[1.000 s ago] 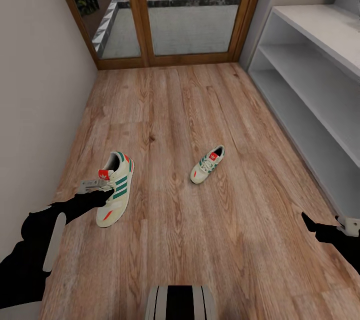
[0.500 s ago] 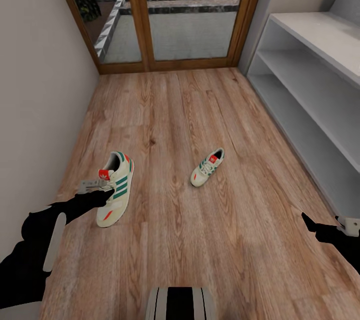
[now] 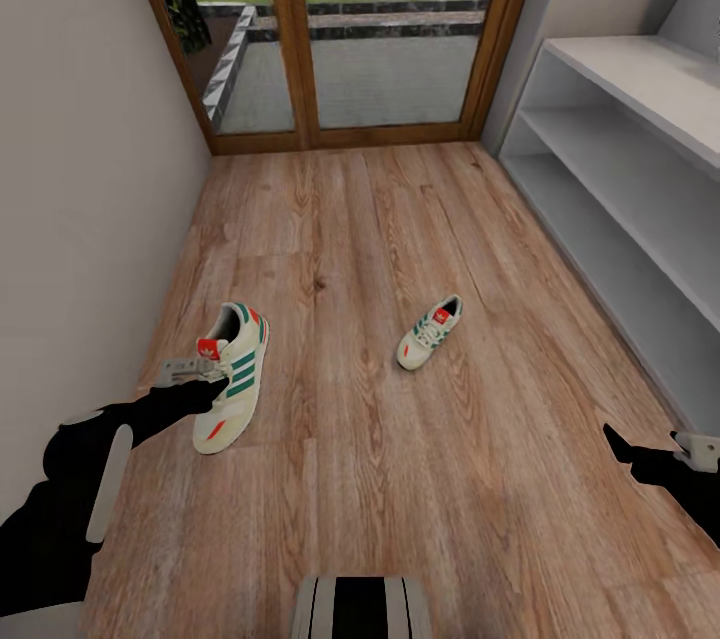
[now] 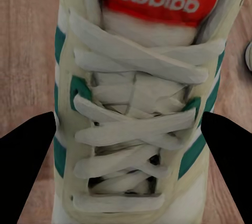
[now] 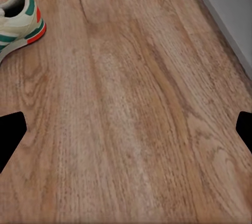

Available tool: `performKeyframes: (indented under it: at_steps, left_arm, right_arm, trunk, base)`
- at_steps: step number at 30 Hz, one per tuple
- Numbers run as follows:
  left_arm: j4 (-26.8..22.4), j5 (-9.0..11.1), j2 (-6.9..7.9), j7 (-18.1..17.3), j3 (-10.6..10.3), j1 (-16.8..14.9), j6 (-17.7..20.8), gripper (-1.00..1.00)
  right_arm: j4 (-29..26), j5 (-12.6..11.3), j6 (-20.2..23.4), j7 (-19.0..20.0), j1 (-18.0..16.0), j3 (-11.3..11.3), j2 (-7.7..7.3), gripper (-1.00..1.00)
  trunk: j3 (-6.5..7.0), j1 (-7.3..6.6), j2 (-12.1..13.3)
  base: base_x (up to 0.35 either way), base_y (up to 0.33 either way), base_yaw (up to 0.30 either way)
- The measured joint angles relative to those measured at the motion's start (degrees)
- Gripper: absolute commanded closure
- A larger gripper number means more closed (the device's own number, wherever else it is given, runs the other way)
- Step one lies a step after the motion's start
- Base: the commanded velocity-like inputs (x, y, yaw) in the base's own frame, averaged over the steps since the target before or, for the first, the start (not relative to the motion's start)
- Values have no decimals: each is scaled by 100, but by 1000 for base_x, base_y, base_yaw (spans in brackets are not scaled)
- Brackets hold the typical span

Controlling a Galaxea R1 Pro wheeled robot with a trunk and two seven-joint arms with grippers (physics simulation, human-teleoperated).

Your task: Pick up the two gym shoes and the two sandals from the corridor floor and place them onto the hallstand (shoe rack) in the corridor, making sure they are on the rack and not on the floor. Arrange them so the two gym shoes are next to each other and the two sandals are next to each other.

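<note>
My left gripper (image 3: pixel 212 381) is shut on a white gym shoe (image 3: pixel 231 377) with green stripes, gripping its sides across the laces (image 4: pixel 131 124) and holding it off the corridor floor (image 3: pixel 380 209). The second gym shoe (image 3: pixel 430 332) lies on the planks ahead, slightly right of centre, and its heel end (image 5: pixel 20 21) appears in the right wrist view. My right gripper (image 3: pixel 625 454) hangs open and empty low on the right, above bare floor (image 5: pixel 131 108). The hallstand (image 3: pixel 640 179) runs along the right wall, its shelves bare. The sandals are out of view.
A wood-framed glass door (image 3: pixel 380 29) closes the corridor's far end. A plain wall (image 3: pixel 80 169) runs close along the left. The robot's base (image 3: pixel 360 609) shows at the lower edge.
The whole view has shifted: the door and the floor shoe now sit further right and lower in the picture, so the camera moved. Both arms and the held shoe keep their place.
</note>
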Motion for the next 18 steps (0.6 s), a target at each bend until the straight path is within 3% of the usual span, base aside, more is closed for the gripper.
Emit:
performKeyframes:
  at_steps: [5, 9, 15, 18]
  left_arm:
    - [15, -13, 1, 42, 16, -4, -12, 100]
    - [40, 7, -37, 427, 13, -42, -26, 100]
    - [70, 22, -344, 1131, -4, -170, -41, 100]
    - [75, 9, -413, 1255, -6, -190, -46, 100]
  right_arm:
    - [0, 3, 5, 0, 0, 0, 2, -100]
    - [0, 4, 5, 0, 0, 16, 4, -100]
    - [0, 5, 7, -21, 0, 139, 3, -100]
    - [2, 5, 7, -49, 0, 161, 1, -100]
  trunk:
    - [45, 0, 0]
    - [81, 0, 0]
    - [136, 0, 0]
    - [163, 0, 0]
  base:
    - [-13, 24, 0]
    - [-4, 6, 0]
    - [-1, 2, 0]
    - [0, 0, 0]
